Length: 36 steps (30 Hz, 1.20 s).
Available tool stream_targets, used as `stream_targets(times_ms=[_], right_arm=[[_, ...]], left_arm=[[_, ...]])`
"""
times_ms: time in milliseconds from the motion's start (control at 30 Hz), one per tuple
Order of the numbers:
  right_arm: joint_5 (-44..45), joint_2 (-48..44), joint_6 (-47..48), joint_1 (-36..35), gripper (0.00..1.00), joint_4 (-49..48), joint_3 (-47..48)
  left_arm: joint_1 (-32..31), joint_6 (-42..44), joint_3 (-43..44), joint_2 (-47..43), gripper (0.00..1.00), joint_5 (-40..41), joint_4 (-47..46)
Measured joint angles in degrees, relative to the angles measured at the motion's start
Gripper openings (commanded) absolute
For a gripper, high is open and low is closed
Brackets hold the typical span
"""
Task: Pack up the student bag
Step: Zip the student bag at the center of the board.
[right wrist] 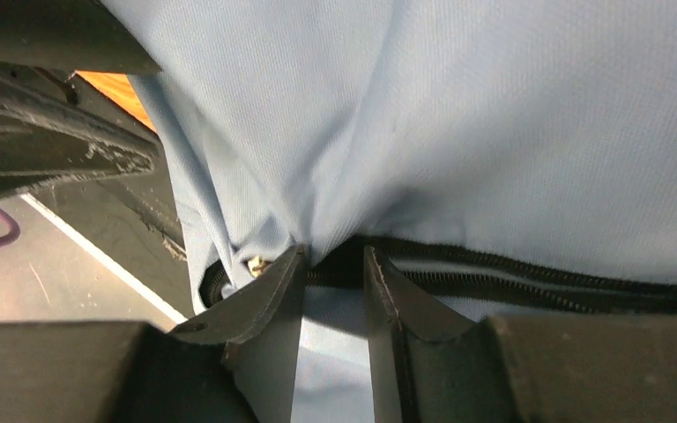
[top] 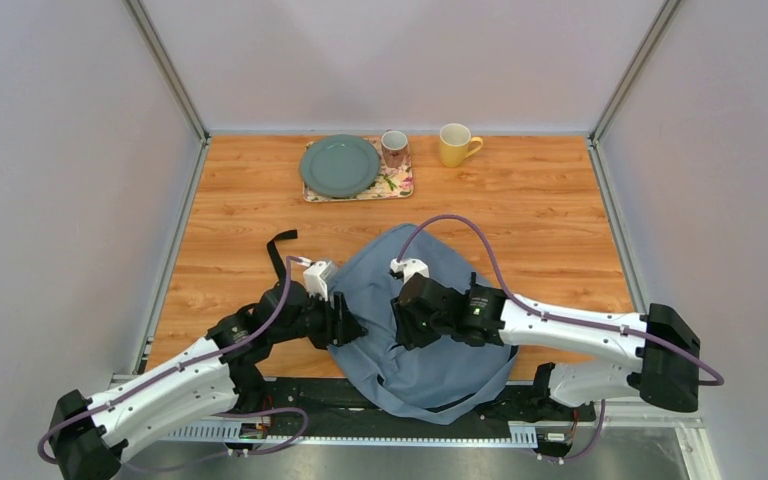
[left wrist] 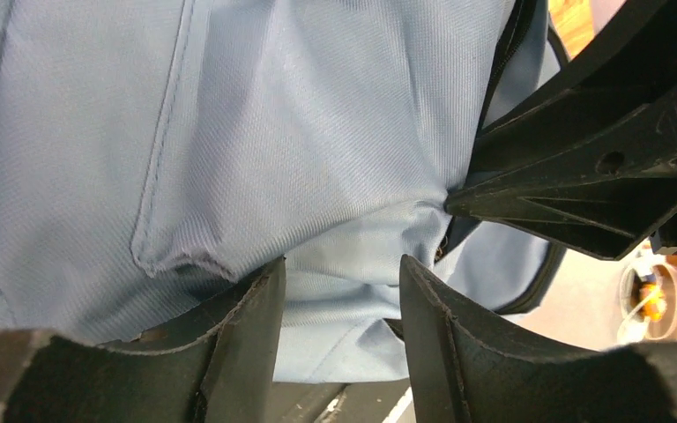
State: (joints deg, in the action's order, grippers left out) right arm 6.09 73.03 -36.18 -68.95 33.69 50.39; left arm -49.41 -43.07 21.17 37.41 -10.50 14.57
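The student bag (top: 430,350) lies at the middle of the worktop's (top: 560,220) near edge, overhanging it. The right fingers (right wrist: 269,300) are closing on fabric beside the zipper (right wrist: 511,264); the left fingers (left wrist: 251,335) stand half apart against the cloth. The left should probably seize the opposite lip before both spread the mouth.

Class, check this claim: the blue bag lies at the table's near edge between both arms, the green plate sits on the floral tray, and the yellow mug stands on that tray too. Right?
Not quite. The top external view shows the yellow mug standing on the bare table, to the right of the tray. The bag and the plate are as stated.
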Motion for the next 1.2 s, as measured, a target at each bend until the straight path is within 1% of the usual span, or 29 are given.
stream_targets(times_ms=[133,267,367,500,600,700,967,1000,1067,1200], right_arm=[[-0.61,-2.54,-1.36,-0.9,0.32,2.82,-1.57],[-0.44,-3.5,-3.5,-1.53,0.31,2.27,-3.54],[-0.09,-4.83,-4.98,-1.95,0.31,1.6,-4.9],[-0.09,-6.05,-6.03,-2.36,0.32,0.42,-6.27],[0.35,-6.1,-6.05,-3.37,0.32,0.02,-6.54],[1.09,-6.1,-6.16,-4.94,0.33,-0.92,-7.17],[1.6,-5.92,-8.02,-8.79,0.35,-4.15,-8.41],[1.81,-5.75,-8.17,-9.07,0.36,-4.28,-8.41],[2.64,-5.11,-8.52,-9.88,0.38,-4.46,-8.41],[4.42,-4.2,-9.11,-11.02,0.4,-4.79,-8.41]], left_arm=[[0.04,-5.7,-1.46,-2.56,0.59,-1.88,0.61],[0.04,-14.45,-8.44,-8.07,0.6,-4.0,-1.99],[0.02,-19.87,-11.96,-11.15,0.61,-4.24,-2.34],[0.02,-24.61,-14.88,-11.58,0.63,-4.57,-4.76],[0.02,-26.67,-15.78,-9.35,0.65,-5.62,-8.15],[-0.09,-28.22,-16.17,-5.46,0.66,-6.45,-13.7],[-0.37,-29.14,-16.24,7.63,0.66,-7.98,-26.75],[-0.42,-29.14,-16.26,8.9,0.62,-8.2,-28.02],[-0.42,-29.22,-16.41,11.37,0.58,-8.59,-30.53],[-0.44,-28.7,-16.52,14.47,0.38,-9.07,-32.94]])
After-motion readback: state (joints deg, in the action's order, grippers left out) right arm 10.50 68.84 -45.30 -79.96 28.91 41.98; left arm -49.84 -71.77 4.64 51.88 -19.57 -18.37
